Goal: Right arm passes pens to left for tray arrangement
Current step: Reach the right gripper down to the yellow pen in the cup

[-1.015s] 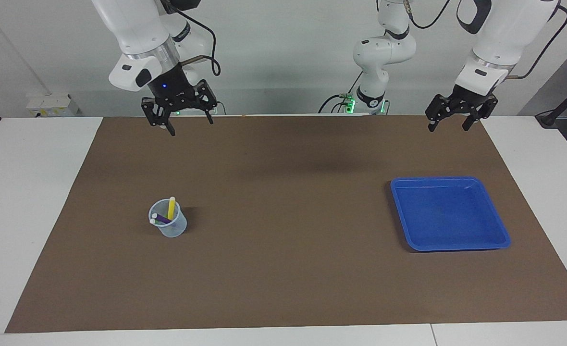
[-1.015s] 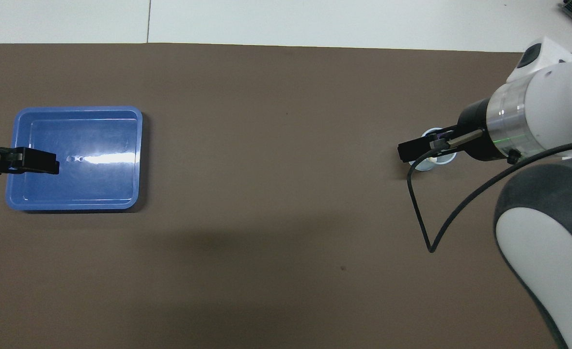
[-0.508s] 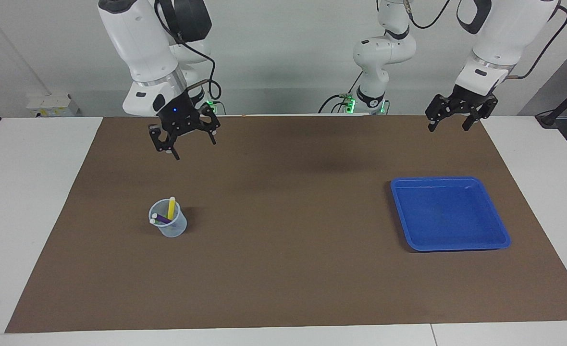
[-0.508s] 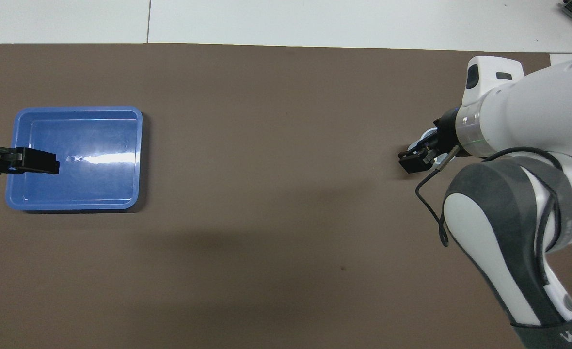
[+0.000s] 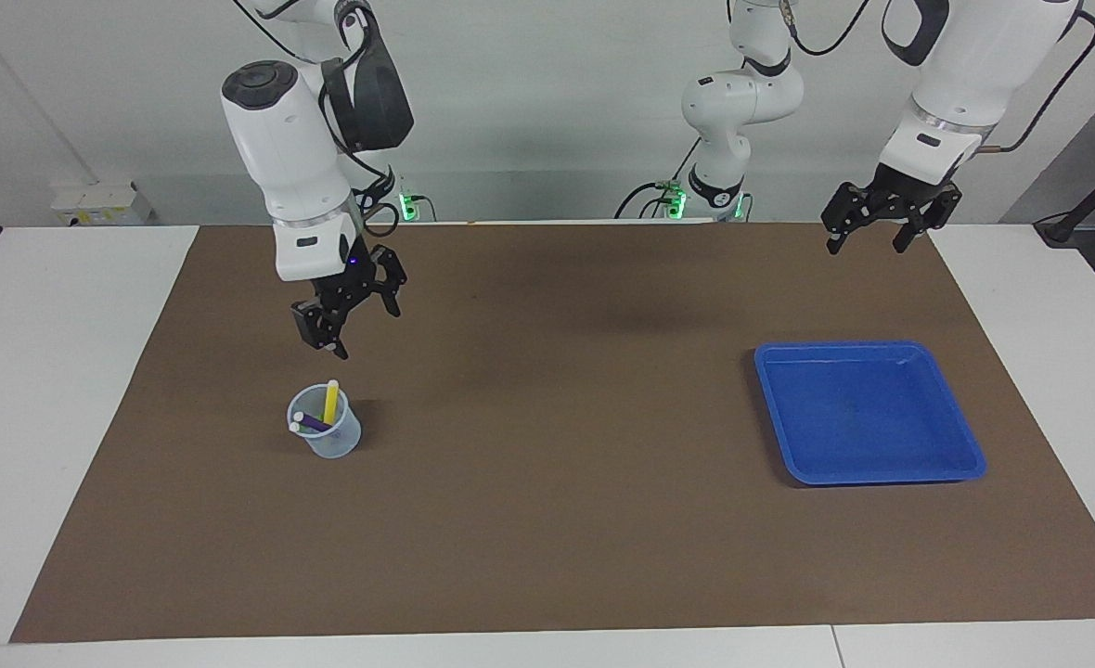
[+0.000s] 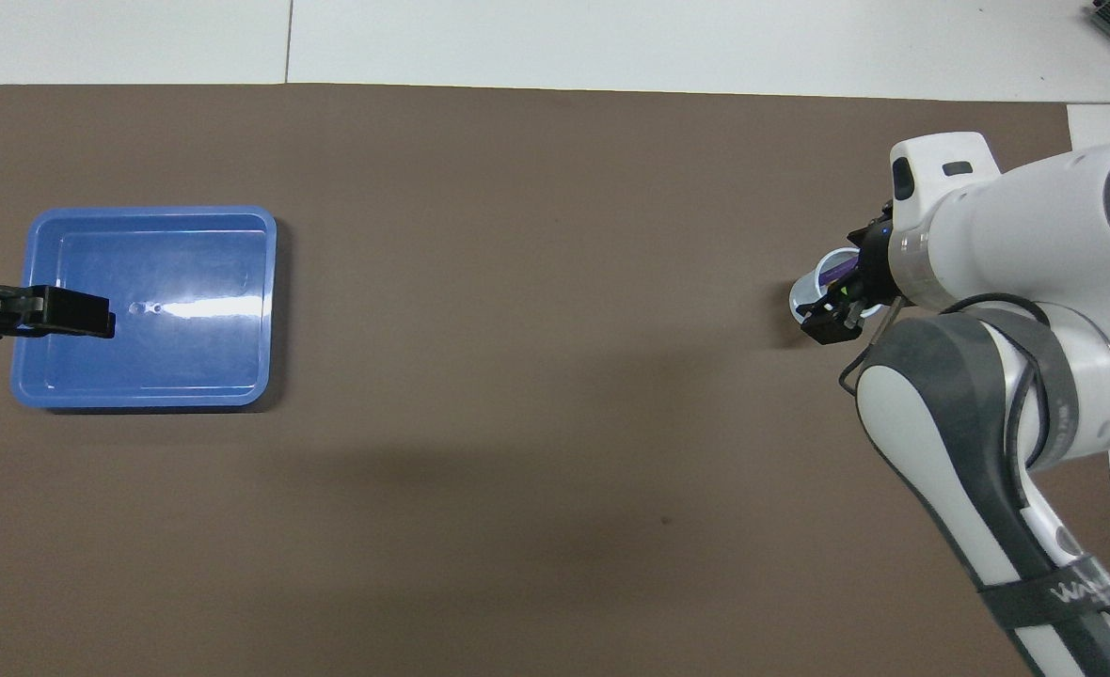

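1. My right gripper hangs in the upper left of the facing view, fingers spread wide, holding nothing, above the mat just up-frame of the cup.
2. The pens stand in the cup, left of centre in that view.
3. The yellow pen stands almost upright, long axis near vertical in the frame, whitish tip up.
4. The purple pen leans low, its axis running toward the lower left rim.
5. The green pen is barely visible, so I cannot tell its direction.
6. My left gripper waits at the upper right, fingers wide and empty, up-frame of the tray.
7. The tray lies flat at the right, with nothing in it.
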